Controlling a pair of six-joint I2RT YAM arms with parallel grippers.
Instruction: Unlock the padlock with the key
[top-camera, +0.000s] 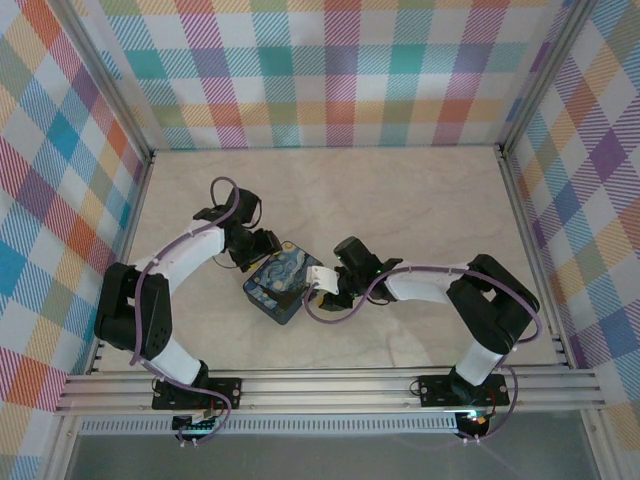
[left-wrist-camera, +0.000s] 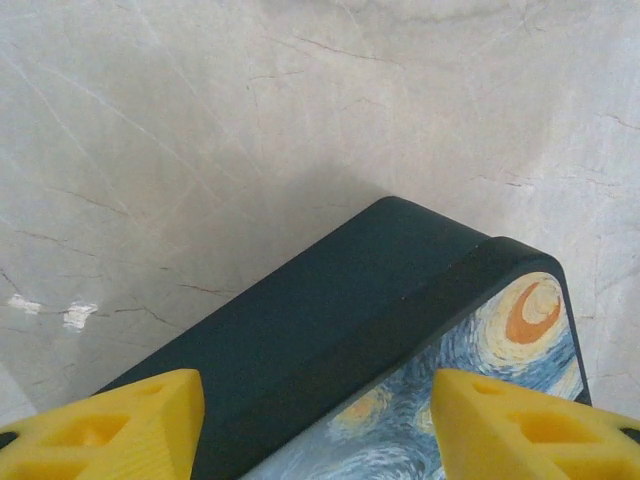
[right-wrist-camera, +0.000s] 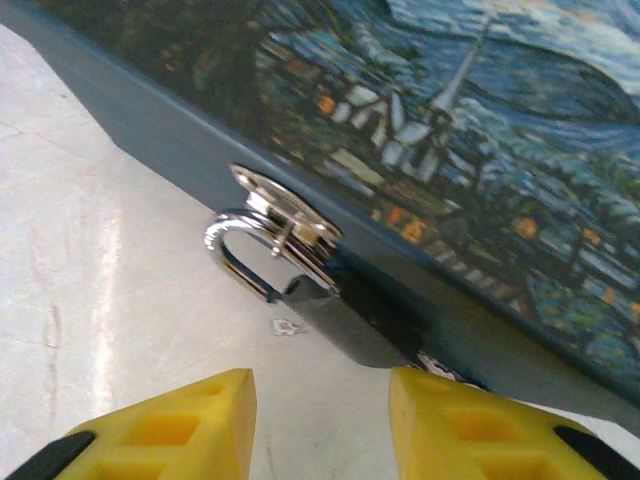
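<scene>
Dark, squarish little padlock with a thin silver shackle (right-wrist-camera: 345, 325) sits at centre frame of the right wrist view. Its shackle is threaded through the silver hasp (right-wrist-camera: 285, 210) on the side wall of the dark blue swirl-painted box (right-wrist-camera: 480, 150). The lock body lies low beside that wall, just over the pale marble counter (right-wrist-camera: 110, 260).

Right claw (right-wrist-camera: 320, 425) is at bottom of frame, yellow tips apart with nothing between them. It is near the lock but not touching it.

Left claw (left-wrist-camera: 320, 430) is also spread, one tip at each lower corner of its frame and the box edge between them. We cannot tell whether the pads touch it.

Key: we cannot pick it out. There is a bright speck at the lock's lower right end, too small to name.

Our judgement is that the step in hand is getting the key seated and turned. We would have the left claw pin the box first so it cannot skate. Then we would approach the lock along its long axis, low and slow. The risk is that the lock swings on the hasp at the first nudge.
</scene>
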